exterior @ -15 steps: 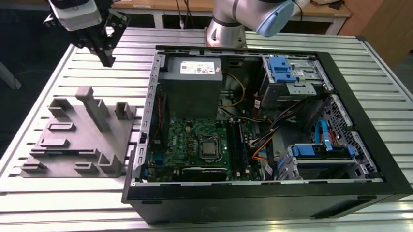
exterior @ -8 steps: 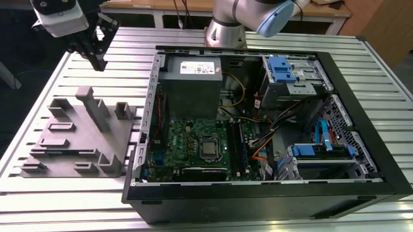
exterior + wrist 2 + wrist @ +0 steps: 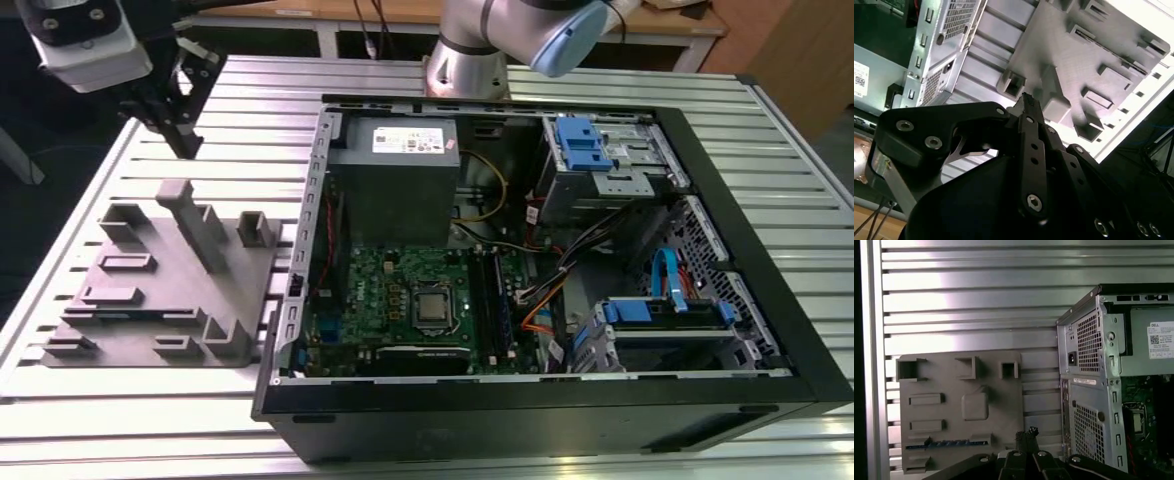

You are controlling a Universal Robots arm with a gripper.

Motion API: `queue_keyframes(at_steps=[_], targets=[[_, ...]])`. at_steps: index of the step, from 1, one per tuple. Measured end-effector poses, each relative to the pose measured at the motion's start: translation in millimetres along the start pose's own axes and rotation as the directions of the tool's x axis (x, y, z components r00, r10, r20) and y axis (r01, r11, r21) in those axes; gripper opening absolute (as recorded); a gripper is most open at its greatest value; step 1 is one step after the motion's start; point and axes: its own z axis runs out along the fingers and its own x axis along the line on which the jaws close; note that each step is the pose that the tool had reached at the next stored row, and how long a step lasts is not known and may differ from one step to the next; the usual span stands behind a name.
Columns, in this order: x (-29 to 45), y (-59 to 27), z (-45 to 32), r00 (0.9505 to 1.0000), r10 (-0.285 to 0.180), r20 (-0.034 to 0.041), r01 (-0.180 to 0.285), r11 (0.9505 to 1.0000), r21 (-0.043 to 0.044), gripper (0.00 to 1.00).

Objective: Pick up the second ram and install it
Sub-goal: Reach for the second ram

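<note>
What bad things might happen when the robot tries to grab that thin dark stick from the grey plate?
1. The thin dark memory stick seems to stand on edge in a slot of the grey plastic fixture plate; a slightly off grip might miss or tilt it.
2. The black gripper looks shut, so coming down like that would probably bump the stick, not grab it.
3. The grey upright blocks and the metal computer case stand close; a swing may knock them.
</note>
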Motion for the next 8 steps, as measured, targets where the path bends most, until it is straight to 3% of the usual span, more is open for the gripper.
queue_keyframes(at_steps=[8], targets=[[15.7,-9.8,1.3,1.0000,0.000,0.0006,0.000,1.0000,-0.0001,0.07]])
